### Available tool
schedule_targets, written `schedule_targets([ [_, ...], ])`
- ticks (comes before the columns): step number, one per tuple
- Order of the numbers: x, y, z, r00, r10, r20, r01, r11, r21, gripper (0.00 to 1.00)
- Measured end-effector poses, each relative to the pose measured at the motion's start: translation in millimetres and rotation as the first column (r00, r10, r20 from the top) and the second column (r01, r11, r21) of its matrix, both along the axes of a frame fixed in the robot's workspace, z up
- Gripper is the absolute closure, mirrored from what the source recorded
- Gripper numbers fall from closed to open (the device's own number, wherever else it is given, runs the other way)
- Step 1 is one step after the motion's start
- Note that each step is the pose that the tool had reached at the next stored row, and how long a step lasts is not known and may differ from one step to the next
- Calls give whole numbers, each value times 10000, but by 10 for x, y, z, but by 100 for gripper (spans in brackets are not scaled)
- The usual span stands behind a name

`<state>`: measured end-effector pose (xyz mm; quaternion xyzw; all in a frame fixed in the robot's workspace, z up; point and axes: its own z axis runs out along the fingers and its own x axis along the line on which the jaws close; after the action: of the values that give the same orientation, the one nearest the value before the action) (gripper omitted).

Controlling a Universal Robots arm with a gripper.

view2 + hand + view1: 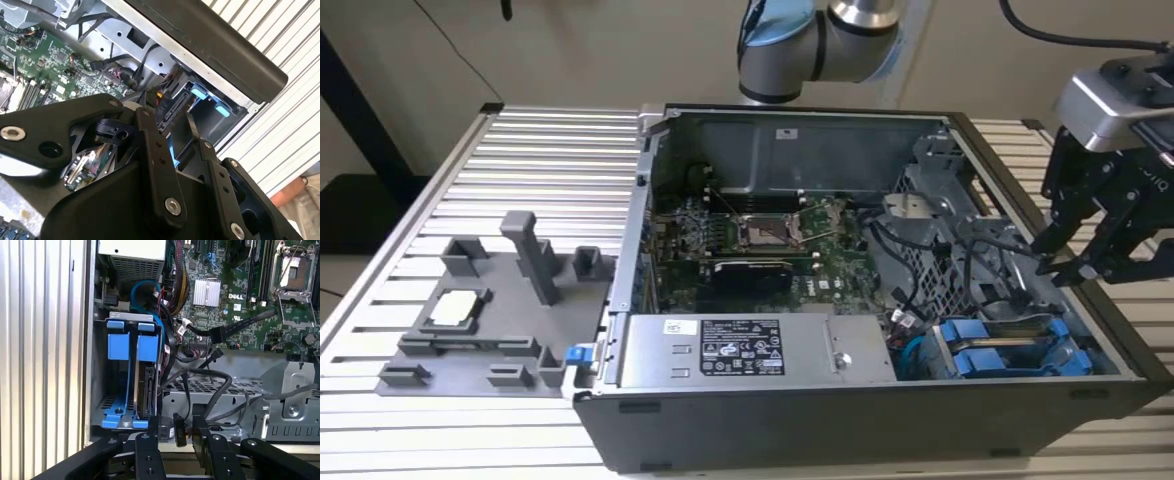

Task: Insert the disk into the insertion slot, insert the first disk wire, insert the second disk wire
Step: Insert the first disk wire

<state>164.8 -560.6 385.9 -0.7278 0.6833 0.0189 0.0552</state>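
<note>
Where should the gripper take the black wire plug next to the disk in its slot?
Probably the plug by its short rigid body, not the limp cable. In the first wrist view the open gripper straddles it, cable leaving its far end, so come from the free end and close across its narrow sides.

The grey power-supply box [854, 352] carries a black label [740, 346] of dense white print and symbols, too small to make out. A small white sticker [787, 133] sits on the case's [854, 160] back wall, equally unreadable. In the first wrist view the motherboard [215, 322] bears a white logo [237, 296] beside its heat sink [207, 292].
</note>
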Motion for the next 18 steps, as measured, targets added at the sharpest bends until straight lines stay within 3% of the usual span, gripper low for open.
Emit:
schedule_targets([
  [6,1,0,-1,10000,0,0,0,10000,1,60],
  [9,1,0,0,10000,0,0,0,10000,0,68],
  [11,1,0,-1,10000,0,-1,0,10000,1,80],
  [18,2,0,0,10000,0,0,0,10000,0,81],
])
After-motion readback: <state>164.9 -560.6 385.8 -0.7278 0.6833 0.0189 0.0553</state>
